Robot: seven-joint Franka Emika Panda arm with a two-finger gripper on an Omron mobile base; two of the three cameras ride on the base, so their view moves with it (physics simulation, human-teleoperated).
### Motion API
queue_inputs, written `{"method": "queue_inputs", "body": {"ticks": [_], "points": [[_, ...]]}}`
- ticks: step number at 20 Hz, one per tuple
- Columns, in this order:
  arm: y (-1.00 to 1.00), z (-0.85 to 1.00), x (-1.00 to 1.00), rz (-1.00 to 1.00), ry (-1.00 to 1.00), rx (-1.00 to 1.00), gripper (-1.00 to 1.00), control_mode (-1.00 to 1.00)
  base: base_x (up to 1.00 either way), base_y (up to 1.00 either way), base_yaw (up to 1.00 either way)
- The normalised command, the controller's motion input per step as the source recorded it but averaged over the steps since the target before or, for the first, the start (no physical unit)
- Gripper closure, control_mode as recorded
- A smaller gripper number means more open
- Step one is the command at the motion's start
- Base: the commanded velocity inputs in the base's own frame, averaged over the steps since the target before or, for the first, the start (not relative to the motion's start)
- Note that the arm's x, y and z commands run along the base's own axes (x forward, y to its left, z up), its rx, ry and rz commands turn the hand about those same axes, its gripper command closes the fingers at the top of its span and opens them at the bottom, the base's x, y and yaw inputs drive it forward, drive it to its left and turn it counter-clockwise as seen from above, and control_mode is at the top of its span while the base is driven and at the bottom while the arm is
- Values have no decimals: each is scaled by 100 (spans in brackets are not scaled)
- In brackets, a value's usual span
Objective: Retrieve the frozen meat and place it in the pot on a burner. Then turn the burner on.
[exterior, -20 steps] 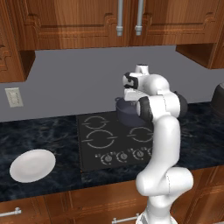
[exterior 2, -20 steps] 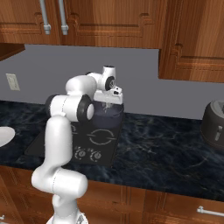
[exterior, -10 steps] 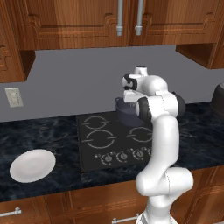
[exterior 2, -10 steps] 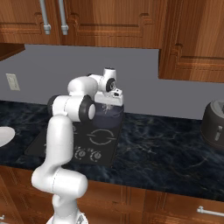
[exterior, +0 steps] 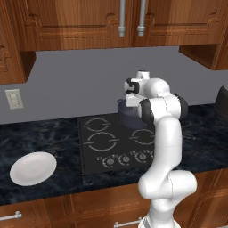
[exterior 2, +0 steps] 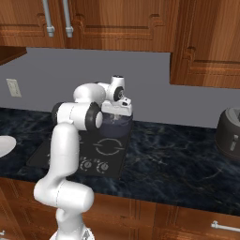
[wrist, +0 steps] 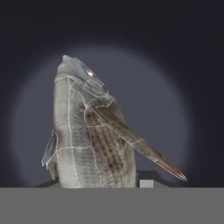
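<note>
The frozen meat (wrist: 87, 135), a grey scaly fish with thin fins, shows in close-up in the hand view, its head toward the top, held between my fingers. Beyond it lies the round pale floor of the pot (wrist: 153, 105). The dark blue-grey pot (exterior: 126, 117) (exterior 2: 117, 127) stands on the back right burner of the stove. My gripper (exterior: 130, 100) (exterior 2: 121, 110) points down just over the pot's mouth, shut on the fish. In the left base view the hand and the pot's rim hide the fish; in the right one a bit of it shows below the hand.
The black cooktop (exterior: 104, 142) (exterior 2: 70, 154) has a row of knobs (exterior: 129, 157) along its front edge. A white oval plate (exterior: 33, 168) lies on the dark counter at the left. A dark appliance (exterior 2: 229, 133) stands at the far right. Wooden cabinets hang overhead.
The hand has sunk slightly toward the pot, still holding the fish. Nothing else has moved.
</note>
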Motion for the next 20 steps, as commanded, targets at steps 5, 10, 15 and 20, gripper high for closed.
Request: {"method": "queue_inputs", "body": {"ticks": [5, 10, 15, 20], "points": [[0, 0, 0, 0, 0, 0, 100, -100, 0, 0, 0], [0, 0, 0, 0, 0, 0, -100, -100, 0, 0, 0], [0, 0, 0, 0, 0, 0, -100, -100, 0, 0, 0], [1, 0, 0, 0, 0, 0, -100, -100, 0, 0, 0]]}}
